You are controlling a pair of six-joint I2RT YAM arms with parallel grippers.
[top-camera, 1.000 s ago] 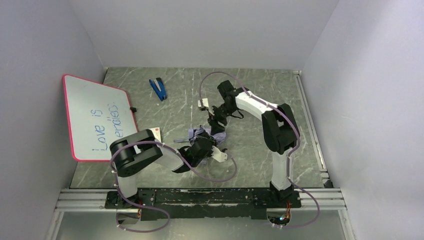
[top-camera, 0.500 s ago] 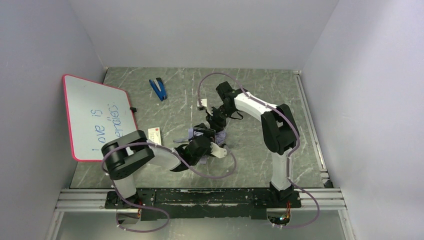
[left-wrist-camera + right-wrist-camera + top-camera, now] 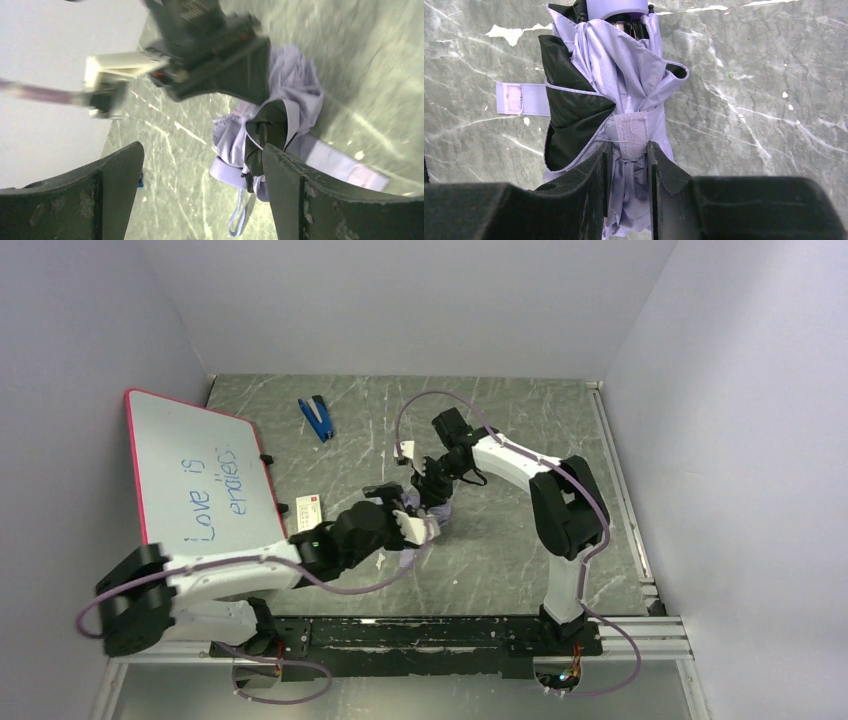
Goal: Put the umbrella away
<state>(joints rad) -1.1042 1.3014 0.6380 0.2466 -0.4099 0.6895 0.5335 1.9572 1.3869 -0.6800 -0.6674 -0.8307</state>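
Note:
The umbrella (image 3: 624, 85) lies folded on the marble table top, lavender fabric with black inner folds. Its handle (image 3: 616, 6) points away from my right wrist camera and its closure strap (image 3: 519, 98) trails flat to the left. My right gripper (image 3: 627, 150) is shut on the bunched fabric at the near end, just below the strap's patch. My left gripper (image 3: 202, 150) hovers open beside the umbrella (image 3: 295, 90), nothing between its fingers; a thin loop cord (image 3: 240, 215) hangs by the handle. In the top view both grippers, left (image 3: 393, 502) and right (image 3: 428, 490), meet at mid-table and hide most of the umbrella (image 3: 441, 515).
A red-framed whiteboard (image 3: 200, 480) with writing leans at the left wall. A blue stapler-like tool (image 3: 316, 418) lies at the back. A small white box (image 3: 310, 508) sits near the whiteboard. Walls close in on three sides.
My left gripper opened wide and let go of the umbrella, and it rose above the table. My right gripper closed onto the fabric.

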